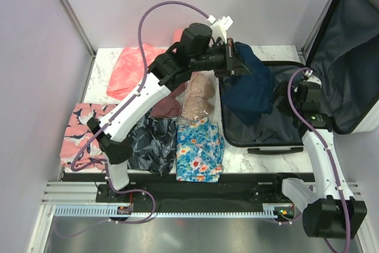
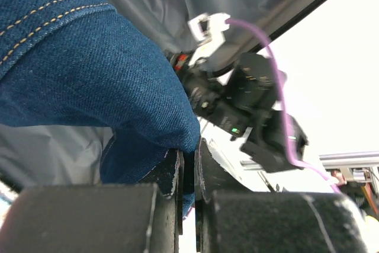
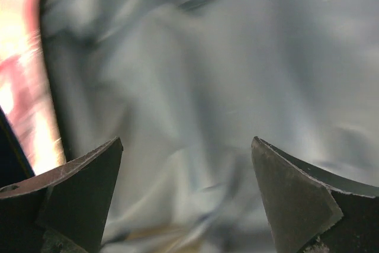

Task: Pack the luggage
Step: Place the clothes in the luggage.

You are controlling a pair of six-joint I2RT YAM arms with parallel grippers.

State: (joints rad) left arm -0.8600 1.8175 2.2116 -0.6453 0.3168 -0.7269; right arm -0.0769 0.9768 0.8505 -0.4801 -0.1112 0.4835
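Note:
The luggage [image 1: 260, 134] lies open on the right of the table, its lid [image 1: 349, 57] propped up and its dark grey lining [image 3: 207, 57] showing. My left gripper [image 1: 233, 57] is shut on a blue denim garment [image 1: 249, 90], which hangs over the luggage's open base. In the left wrist view the denim [image 2: 89, 75] is pinched between the nearly closed fingers of that gripper [image 2: 188, 152]. My right gripper [image 1: 291, 96] stands open above the luggage's base near the lid hinge. Its fingers [image 3: 83, 182] hold nothing, and only lining shows between them around the gripper's middle [image 3: 186, 146].
Several garments lie left of the luggage: a coral one [image 1: 130, 69], a pink patterned one [image 1: 80, 131], a black one [image 1: 148, 140], a blue floral one [image 1: 198, 149], a beige one [image 1: 198, 96] and a maroon one [image 1: 166, 108]. The luggage handle [image 1: 272, 150] faces the near edge.

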